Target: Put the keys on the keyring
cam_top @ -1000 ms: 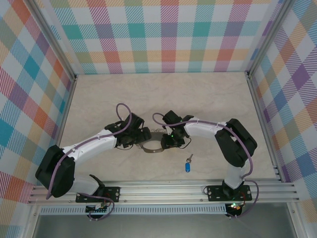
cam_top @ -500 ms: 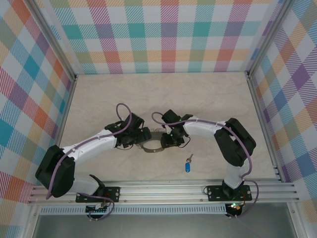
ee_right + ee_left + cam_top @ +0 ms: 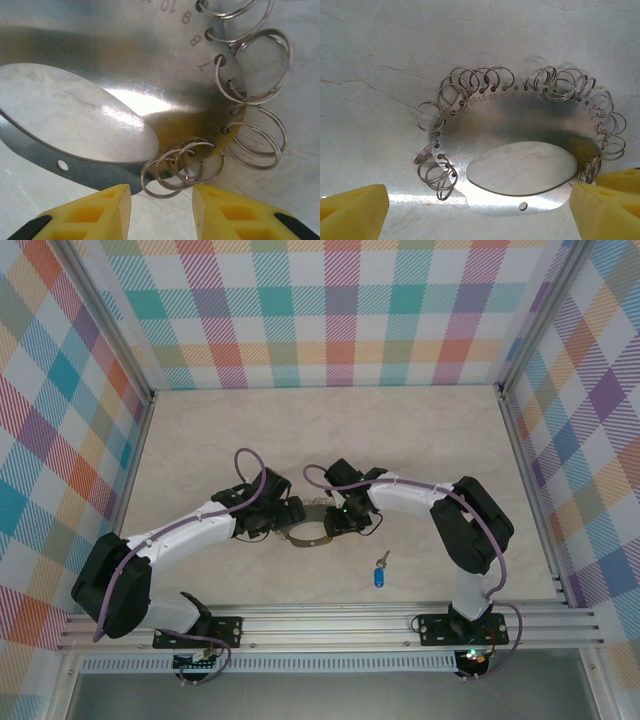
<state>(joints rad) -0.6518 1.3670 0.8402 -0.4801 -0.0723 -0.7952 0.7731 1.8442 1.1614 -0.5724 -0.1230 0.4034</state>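
The keyring (image 3: 308, 537) lies flat on the table between my two grippers. It is a silver plate hoop (image 3: 520, 125) with an oval opening, fringed with many small wire loops. My left gripper (image 3: 480, 212) stands open over its near rim, and the right yellow fingertip (image 3: 607, 207) is at the plate's edge. My right gripper (image 3: 162, 215) is open too, just short of a cluster of small loops (image 3: 163, 195) on the keyring (image 3: 150, 60). The blue-headed key (image 3: 379, 575) lies alone on the table, nearer the front, apart from both grippers.
Checkered walls enclose the pale marble-patterned table (image 3: 420, 440) on three sides. An aluminium rail (image 3: 320, 625) runs along the front edge by the arm bases. Open floor stretches behind the ring toward the back wall.
The right gripper has edged slightly left and farther in toward the keyring. The left arm, the keyring and the key have stayed where they were.
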